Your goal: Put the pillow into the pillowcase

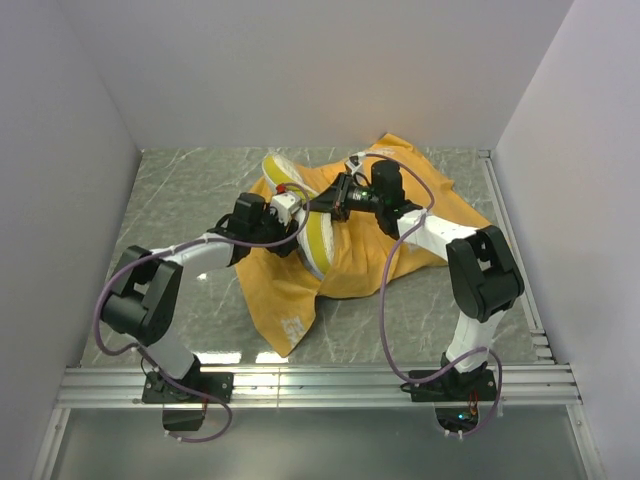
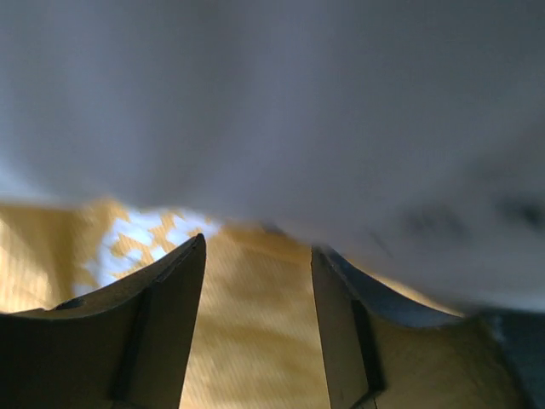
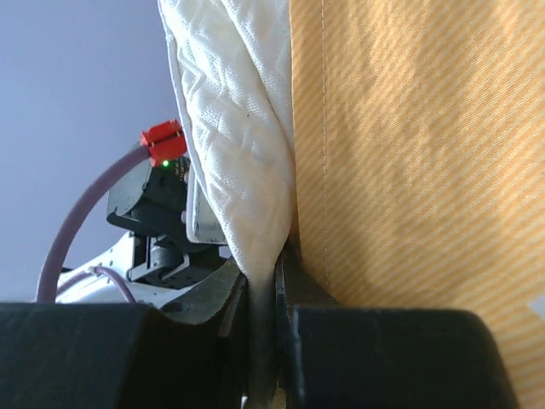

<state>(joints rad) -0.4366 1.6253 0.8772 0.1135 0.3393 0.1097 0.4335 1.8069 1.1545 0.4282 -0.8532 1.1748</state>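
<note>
Pinches the quilted white edge of the pillow (image 3: pixel 230 153) between the almost closed fingers of the right gripper (image 3: pixel 269 290), with the orange-yellow reverse of the pillowcase (image 3: pixel 409 170) pressed flat against the outer side of that pinch; cannot tell whether cloth of the cover is caught in the jaws as well. Holds the left gripper (image 2: pixel 255 251) spread, with nothing between its fingers, only orange-yellow cloth beyond the tips and a blurred pale mass just above them, probably the pillow. From above, props the pillow on edge between the two grippers, with the yellow-green band running down from the left gripper's tips toward the arm bases, and with the pillowcase lying crumpled under and behind both tools on the table (image 1: pixel 180 200). Looks, on this showing, early to middling: pillow brought to the cover and raised against it, and partly inside, with its white and yellow edge still bare. Shows the stitched hem of the cover's mouth along the pillow's edge. Leaves to do: feeding the rest of the pillow in, drawing the cloth over it to the far corners.
</note>
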